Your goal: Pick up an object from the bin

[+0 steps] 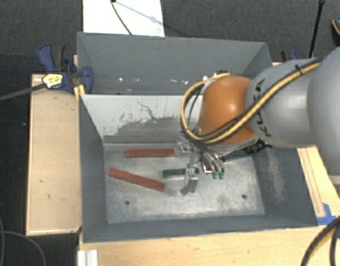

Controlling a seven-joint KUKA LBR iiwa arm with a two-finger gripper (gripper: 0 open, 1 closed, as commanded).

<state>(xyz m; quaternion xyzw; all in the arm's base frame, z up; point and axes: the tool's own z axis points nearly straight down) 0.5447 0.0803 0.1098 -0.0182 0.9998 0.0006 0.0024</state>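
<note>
My gripper (189, 179) hangs low over the middle of the bin floor, below the orange wrist cover. A short dark green bar (172, 173) lies flat with its right end at the gripper; whether it is gripped is hidden. A red-brown stick (136, 179) lies slanted on the floor to the gripper's left. A second red-brown stick (150, 153) lies level above it, near the back wall.
The arm and its orange cover with looped cables hide the bin's right rear part. Small green bits (217, 174) show just right of the gripper. Bare floor lies along the front and right of the bin.
</note>
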